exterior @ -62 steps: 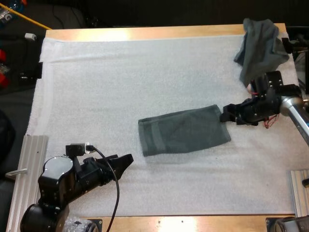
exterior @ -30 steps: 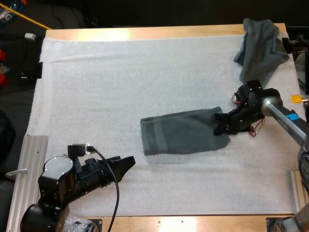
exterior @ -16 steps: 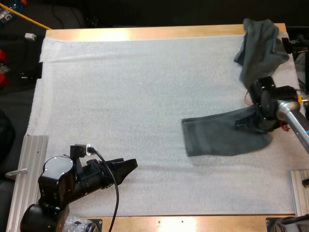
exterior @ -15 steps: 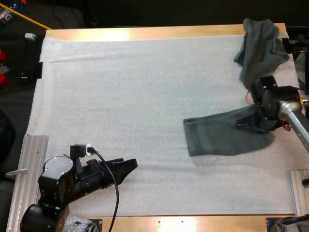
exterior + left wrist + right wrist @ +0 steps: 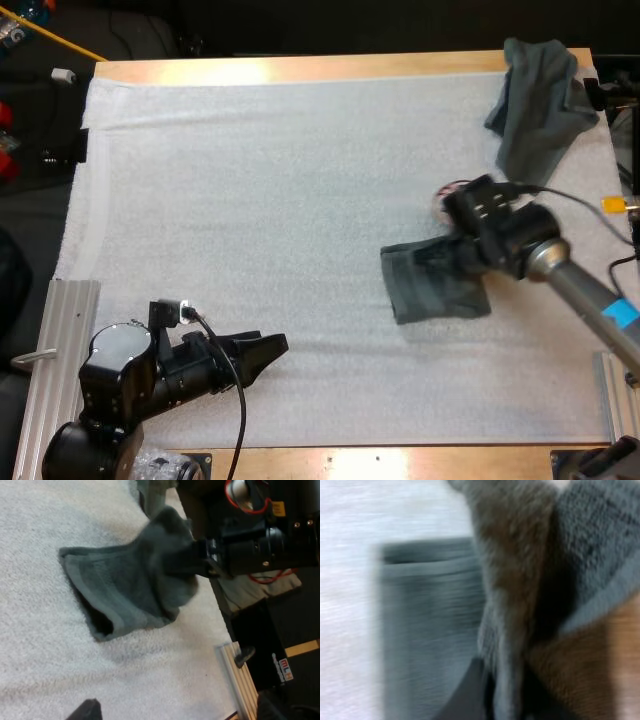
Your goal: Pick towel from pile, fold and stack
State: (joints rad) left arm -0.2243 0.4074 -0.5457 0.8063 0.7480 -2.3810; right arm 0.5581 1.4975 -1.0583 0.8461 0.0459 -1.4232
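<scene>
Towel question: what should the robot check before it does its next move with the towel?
1. Right gripper has the towel: ok, the cloth is pinched at its lifted end.
2. Lifted end reaches the towel's other end: not ok, it hangs bunched about halfway across.
3. Bottom layer lies flat on the mat: cannot tell under the gripper; the free end lies flat.
4. Left gripper is out of the way: ok, open and apart from the towel, at the mat's near side.
5. Crumpled towel is out of the way: ok, it lies apart at the mat's far right corner.
</scene>
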